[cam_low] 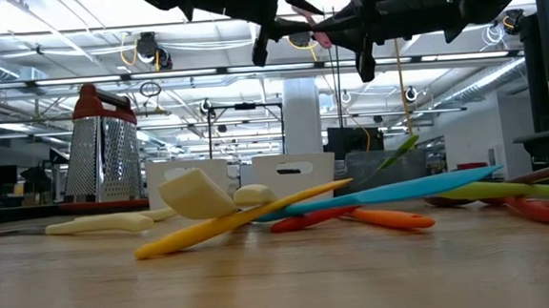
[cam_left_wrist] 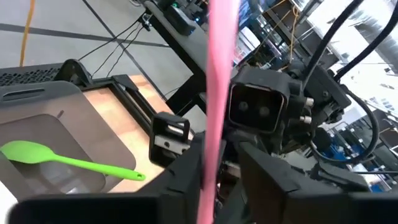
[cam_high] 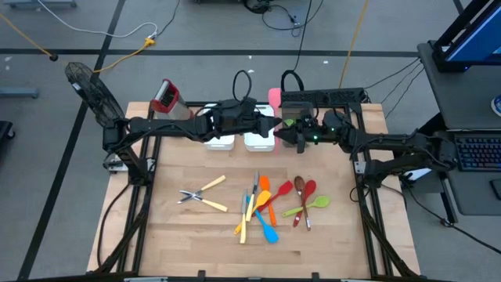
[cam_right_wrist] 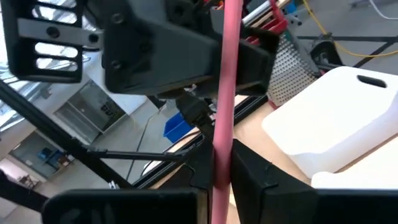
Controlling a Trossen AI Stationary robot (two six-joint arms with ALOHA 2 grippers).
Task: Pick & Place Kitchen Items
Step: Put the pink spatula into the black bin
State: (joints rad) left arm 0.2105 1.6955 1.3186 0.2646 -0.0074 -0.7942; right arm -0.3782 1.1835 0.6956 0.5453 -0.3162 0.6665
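Above the white bins point(cam_high: 239, 139), the two arms meet in a handover: the right gripper point(cam_right_wrist: 221, 168) is clamped on the pink spatula point(cam_right_wrist: 225, 81), holding it roughly level, while the left gripper point(cam_left_wrist: 214, 180) has its fingers parted around the handle (apparently letting go). A green spoon point(cam_left_wrist: 59, 158) already lies in the dark bin point(cam_left_wrist: 37, 102) beside them.

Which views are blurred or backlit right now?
Low view: the arms overhead are dark silhouettes against bright ceiling lights, and the near table is soft. Left wrist view: the pink utensil handle is a blurred streak. Right wrist view: the same handle is soft too; the white bin is evenly lit.
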